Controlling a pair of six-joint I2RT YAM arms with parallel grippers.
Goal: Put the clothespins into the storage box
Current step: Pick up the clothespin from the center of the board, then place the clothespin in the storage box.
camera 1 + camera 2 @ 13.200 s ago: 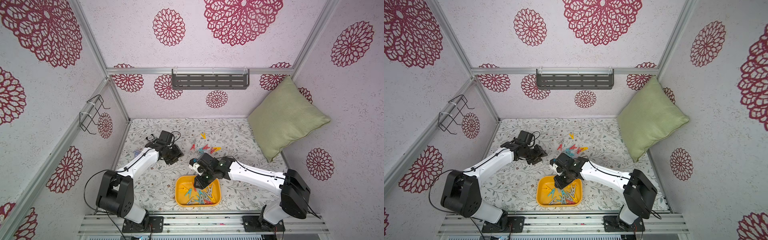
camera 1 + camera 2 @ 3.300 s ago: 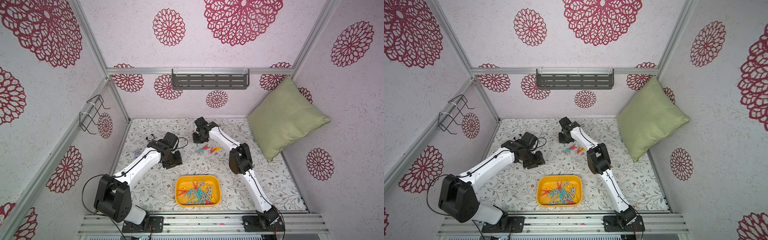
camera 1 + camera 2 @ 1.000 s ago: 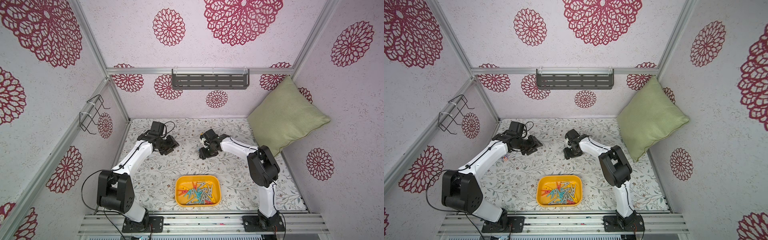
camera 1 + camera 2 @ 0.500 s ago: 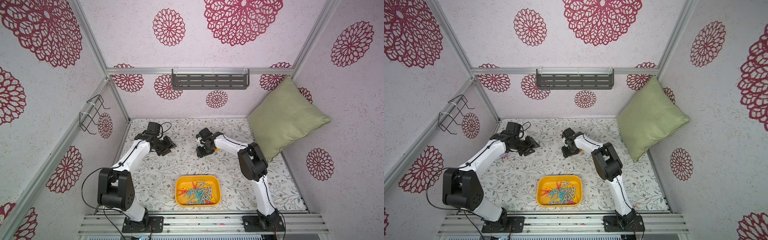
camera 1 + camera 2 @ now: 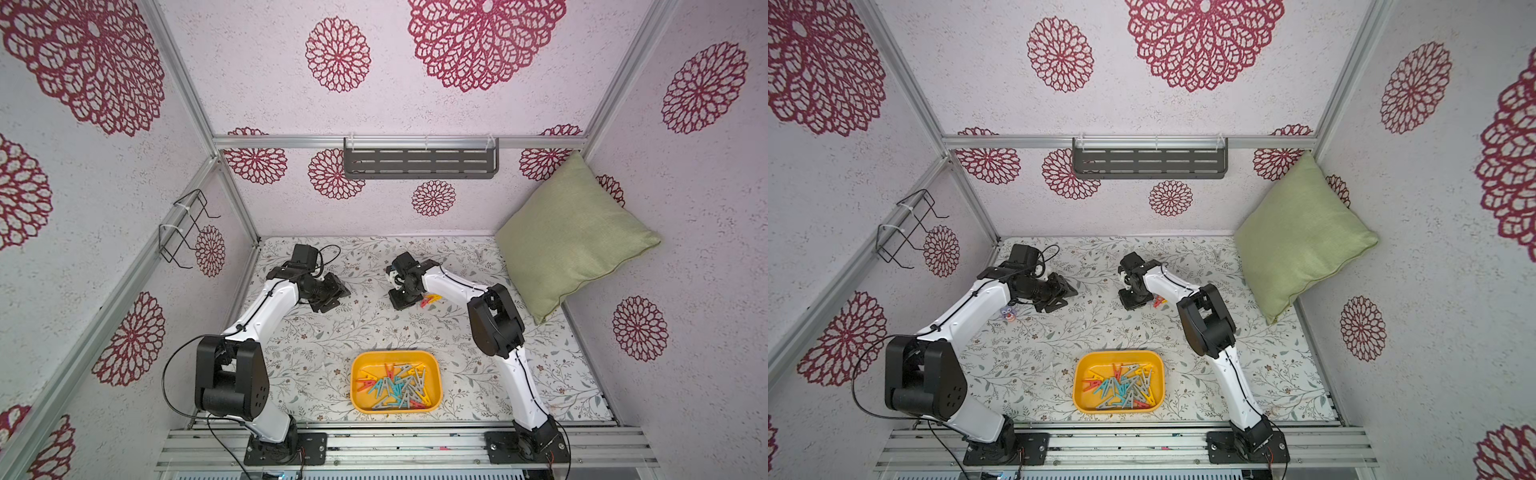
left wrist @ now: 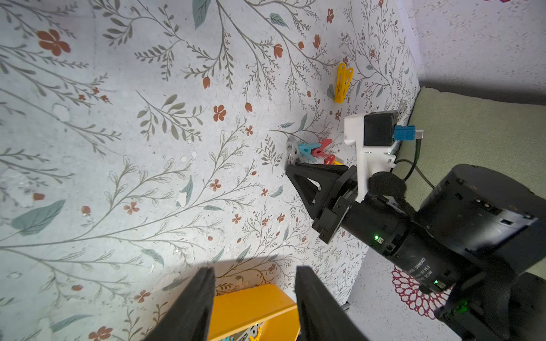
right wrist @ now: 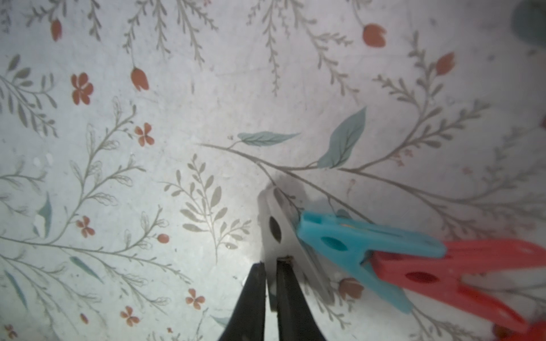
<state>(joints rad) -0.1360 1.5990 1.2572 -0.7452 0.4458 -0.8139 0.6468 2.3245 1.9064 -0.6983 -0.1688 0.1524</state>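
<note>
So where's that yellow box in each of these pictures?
Both top views: the storage box sits front-centre on the floral table.
Left wrist: its corner peeks between the left fingers.
Right wrist: not in it.
Shared landmark: the loose clothespins, seen in all four.

Pale textured walls on three sides, printed with crimson rosettes; aluminium frame bars along wall joints; dark grey slotted shelf hung on back bar; black wire rack tied to left-side bar; green cushion leaning in right back corner; floor cover pale, leaf-and-flower print, scuffed in wrist views; light even, shadows soft.
</note>
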